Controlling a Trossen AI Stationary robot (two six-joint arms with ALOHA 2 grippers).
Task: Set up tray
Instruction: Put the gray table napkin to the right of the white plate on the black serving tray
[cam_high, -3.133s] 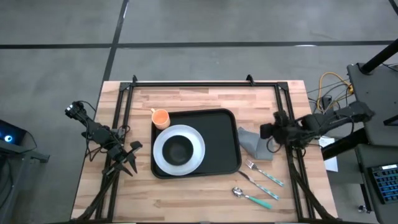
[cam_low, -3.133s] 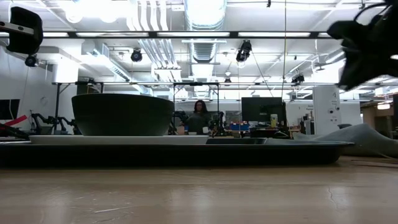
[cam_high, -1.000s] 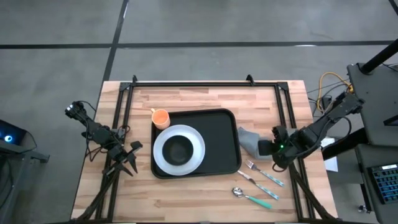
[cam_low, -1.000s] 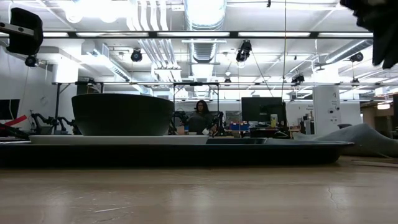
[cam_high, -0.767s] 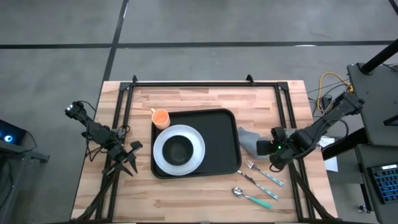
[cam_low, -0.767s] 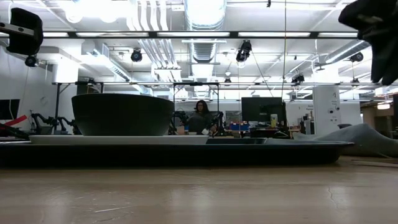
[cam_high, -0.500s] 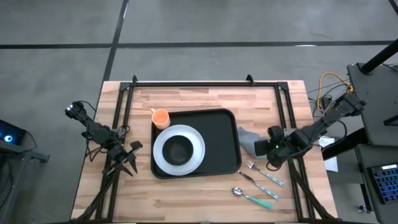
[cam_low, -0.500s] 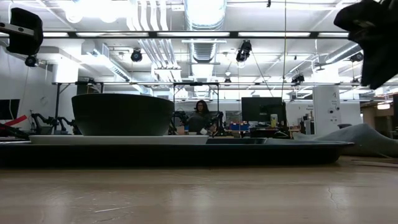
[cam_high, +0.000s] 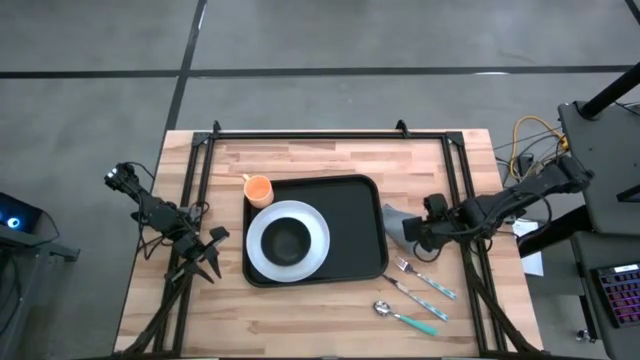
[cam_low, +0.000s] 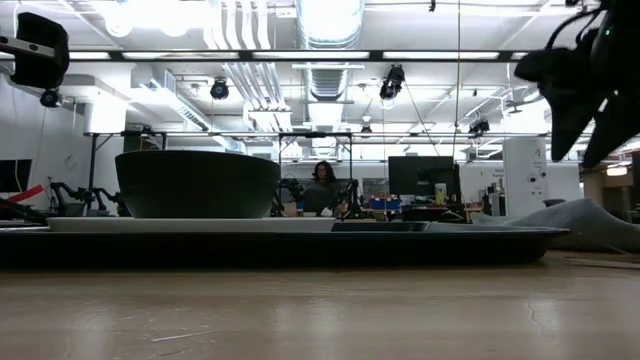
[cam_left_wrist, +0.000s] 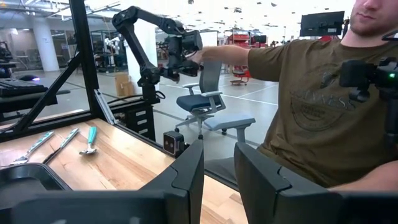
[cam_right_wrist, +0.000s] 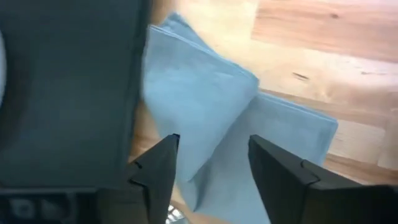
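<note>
A: Where is the large flat black rectangular tray with its low raised rim sitting?

B: At table centre. It is carrying a round white plate with a small dark bowl in it. A small orange cup is standing in its 10 o'clock corner.

A: Handling judgement?

B: It is looking stiff and smooth, probably light but slippery; the thin rim is the only place to pinch. I'd take a long edge, away from the plate.

A: Right arm?

B: The right gripper is hovering over the folded blue-grey cloth napkin at the tray's 3 o'clock edge, jaws spread wide with nothing between them. The napkin is soft and limp, so a pinch at its raised fold looks best. A fork and a teal-handled spoon are lying around 4 to 5 o'clock.

A: Left arm?

B: The left gripper is waiting at 9 o'clock near the table edge, fingers slightly apart, gripping nothing.
</note>
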